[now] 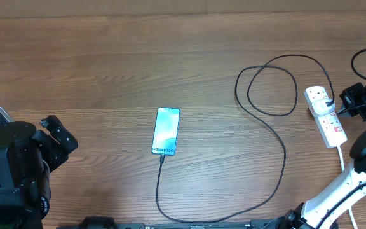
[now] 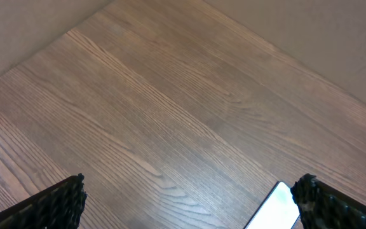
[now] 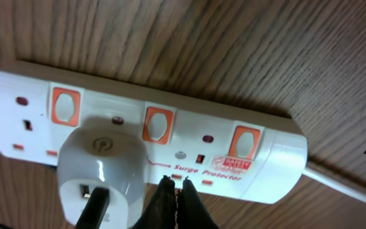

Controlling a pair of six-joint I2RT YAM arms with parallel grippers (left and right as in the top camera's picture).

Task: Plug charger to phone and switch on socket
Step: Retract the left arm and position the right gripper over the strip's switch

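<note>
Overhead, the socket [image 1: 327, 118] is seen as a white strip near the table's [image 1: 107, 70] edge, with the phone [image 1: 165, 131] laid well away from it, towards the table's middle. The charger [image 1: 278, 146] is run from the socket in a loose loop and a long curve to the phone's nearer end, where it appears to be plugged in already.

In the right wrist view, the right gripper [image 3: 175, 191] is pinched to a narrow point with nothing held. It is poised just beside the socket's middle switch [image 3: 157, 124] and next to the white adapter [image 3: 100, 168]. The left gripper [image 1: 57, 132] is spread wide and empty, far from the socket, beyond the phone.

The socket is judged to be light, hard plastic that could slide on the smooth wood. It is probably better pressed than grasped. The orange rockers are small and stiff, so a firm push straight down on the raised end is called for. Which rocker serves the adapter cannot be told with certainty.
</note>
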